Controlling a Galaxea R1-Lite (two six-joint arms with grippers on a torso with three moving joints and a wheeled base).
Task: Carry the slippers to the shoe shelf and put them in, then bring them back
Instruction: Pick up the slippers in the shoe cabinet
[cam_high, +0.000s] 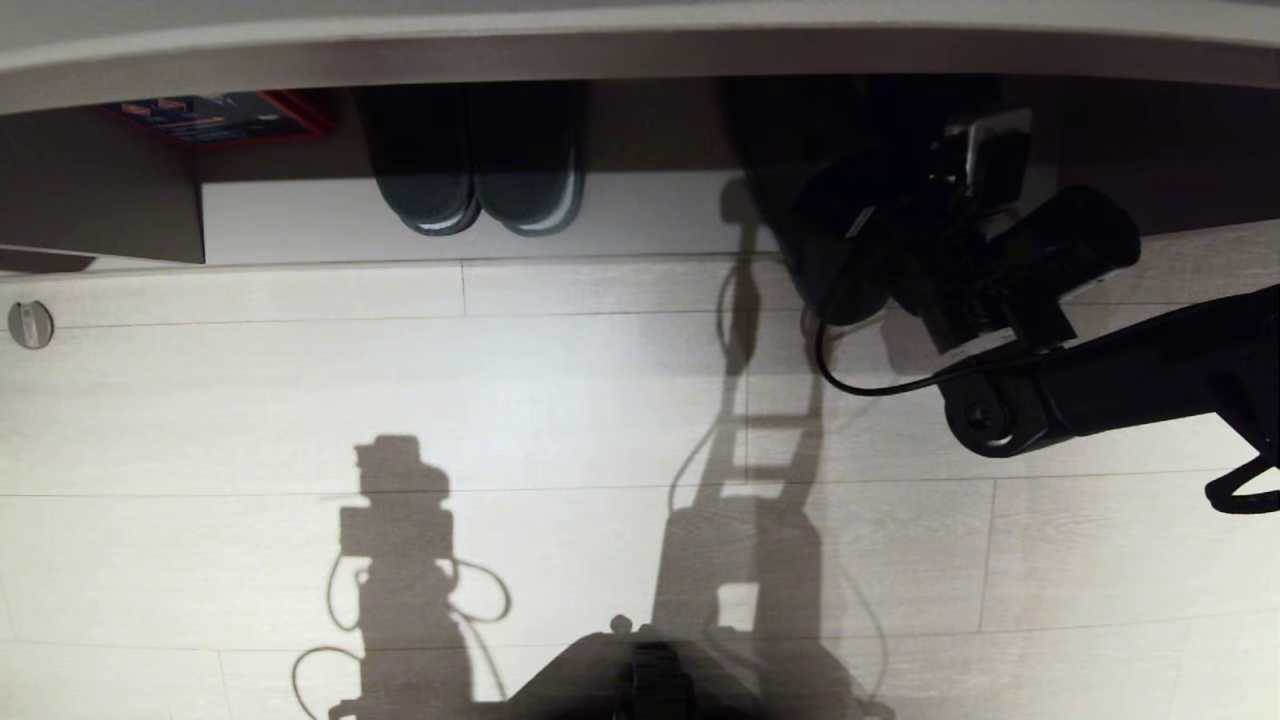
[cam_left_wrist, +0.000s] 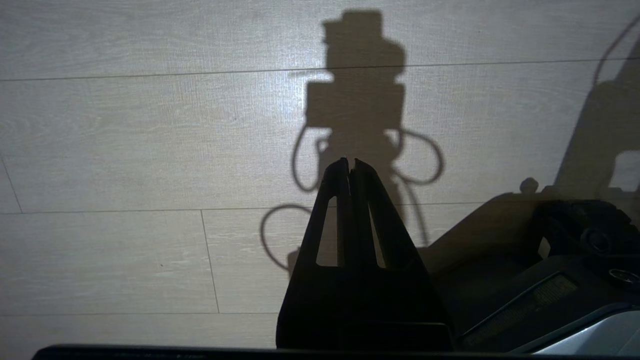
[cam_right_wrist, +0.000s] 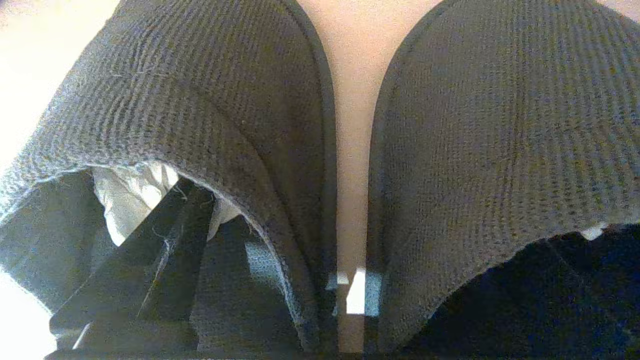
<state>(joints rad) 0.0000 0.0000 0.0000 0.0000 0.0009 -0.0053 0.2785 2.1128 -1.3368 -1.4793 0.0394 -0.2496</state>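
The two dark grey fabric slippers (cam_right_wrist: 210, 100) (cam_right_wrist: 500, 125) lie side by side, toes pointing into the shoe shelf (cam_high: 650, 215), with a strip of its pale base showing between them. In the head view they are a dark shape (cam_high: 770, 170) in the shelf's right part. My right gripper (cam_right_wrist: 350, 215) (cam_high: 850, 230) stands open wide at their heels. One finger (cam_right_wrist: 150, 250) reaches into the mouth of the slipper with the white tag (cam_right_wrist: 130, 195); the other is hidden in the second slipper's dark mouth. My left gripper (cam_left_wrist: 350, 162) hangs shut and empty over the floor.
A chunkier black pair with white-edged soles (cam_high: 480, 190) stands in the shelf further left, next to a red and blue box (cam_high: 220, 115). A taupe side panel (cam_high: 100, 190) bounds the shelf at the left. A round metal disc (cam_high: 30, 323) sits on the pale plank floor.
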